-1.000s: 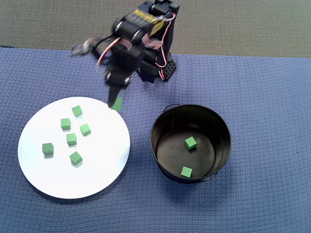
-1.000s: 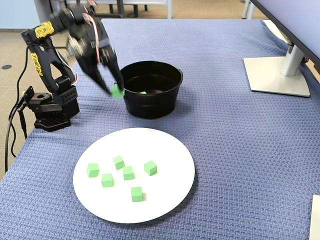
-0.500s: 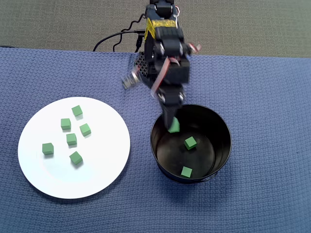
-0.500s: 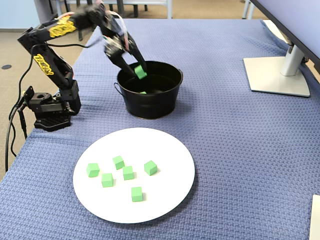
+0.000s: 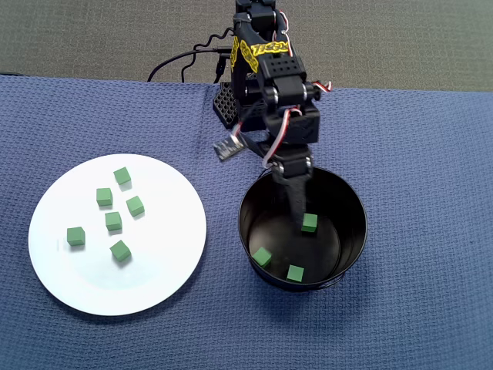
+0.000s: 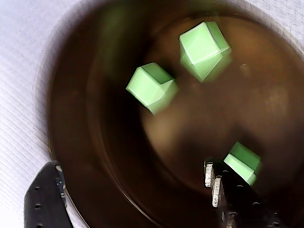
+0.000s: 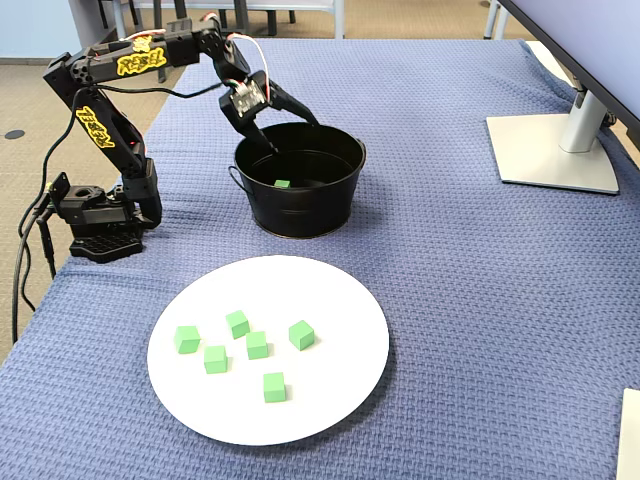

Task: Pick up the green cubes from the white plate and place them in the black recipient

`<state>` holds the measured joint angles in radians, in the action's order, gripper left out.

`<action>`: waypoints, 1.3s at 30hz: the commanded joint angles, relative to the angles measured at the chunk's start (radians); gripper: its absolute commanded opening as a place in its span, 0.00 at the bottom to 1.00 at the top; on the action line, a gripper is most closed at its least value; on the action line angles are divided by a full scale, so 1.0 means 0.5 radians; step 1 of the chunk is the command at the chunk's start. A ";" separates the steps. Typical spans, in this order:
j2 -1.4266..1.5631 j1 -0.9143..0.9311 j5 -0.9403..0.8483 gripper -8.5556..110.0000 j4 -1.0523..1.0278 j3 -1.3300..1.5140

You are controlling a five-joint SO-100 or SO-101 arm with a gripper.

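Several green cubes (image 5: pixel 113 221) lie loose on the white plate (image 5: pixel 154 285) at the left of the overhead view and at the front of the fixed view (image 7: pixel 257 345). Three more green cubes (image 5: pixel 263 257) lie on the bottom of the black recipient (image 5: pixel 356 231); the wrist view shows them too (image 6: pixel 151 87). My gripper (image 5: pixel 291 185) hangs over the rim of the recipient, reaching into its mouth. It is open and empty, with jaws spread wide in the wrist view (image 6: pixel 130 166) and the fixed view (image 7: pixel 290 137).
A blue woven cloth (image 5: pixel 416 154) covers the table. The arm's base (image 7: pixel 100 230) and its cables stand at the back left of the fixed view. A monitor stand (image 7: pixel 545 150) sits at the far right, and a white object (image 7: pixel 630 430) at the bottom right corner.
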<state>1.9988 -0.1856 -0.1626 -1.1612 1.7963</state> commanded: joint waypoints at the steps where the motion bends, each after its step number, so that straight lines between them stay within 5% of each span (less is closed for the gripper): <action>1: 0.092 0.417 -0.218 0.30 -0.221 -0.341; 11: -0.215 1.371 -1.138 0.29 0.006 -0.193; 24: -0.580 1.663 -2.276 0.30 0.393 0.199; 39: -1.003 1.841 -2.457 0.28 0.611 0.110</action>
<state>1.5125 0.7256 -1.3929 -0.8928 1.9052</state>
